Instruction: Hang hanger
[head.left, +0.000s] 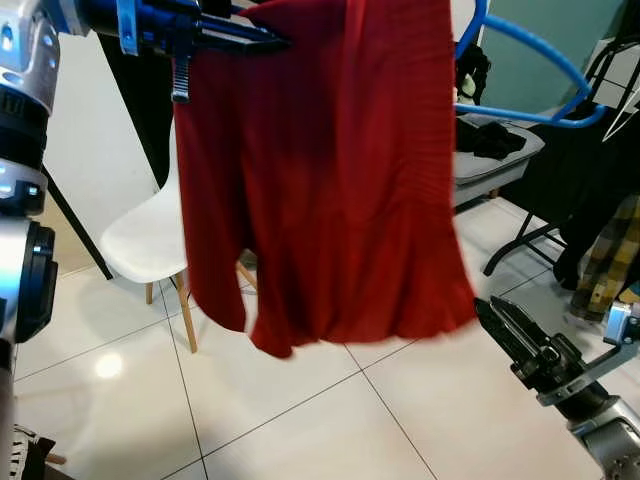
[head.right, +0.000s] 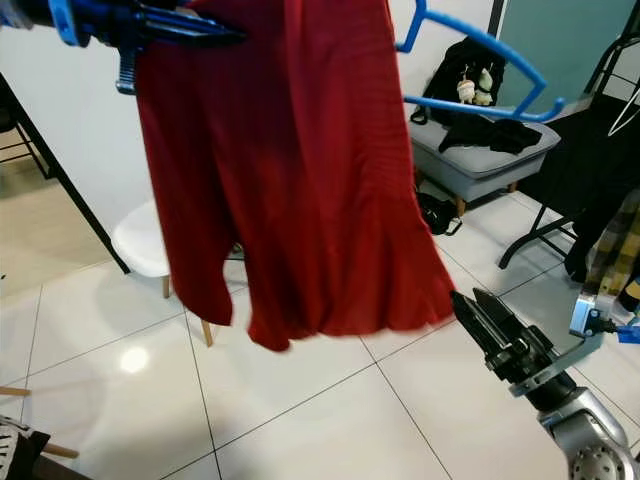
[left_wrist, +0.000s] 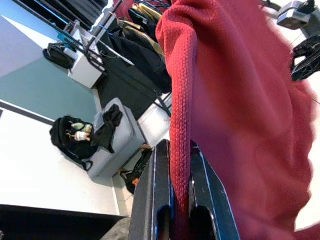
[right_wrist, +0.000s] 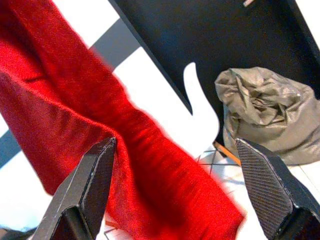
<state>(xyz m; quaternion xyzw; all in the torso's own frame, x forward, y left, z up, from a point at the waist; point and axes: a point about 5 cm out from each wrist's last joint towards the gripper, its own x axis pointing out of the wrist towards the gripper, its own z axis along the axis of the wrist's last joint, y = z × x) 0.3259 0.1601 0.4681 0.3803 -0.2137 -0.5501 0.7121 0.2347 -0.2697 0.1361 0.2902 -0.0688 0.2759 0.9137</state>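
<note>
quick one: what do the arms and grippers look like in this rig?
Silver arm links with black joint housings. The left gripper has long black tapered fingers on a bright blue mount. The right gripper has the same black fingers, carbon-weave textured in its wrist view, with a silver bracket and small blue-trimmed module behind.

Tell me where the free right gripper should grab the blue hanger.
Judging by pose: the blue hanger's exposed arm, beside the red garment, approached from below on the robot's right. It's bare there; the left gripper already pinches the garment's other side.
</note>
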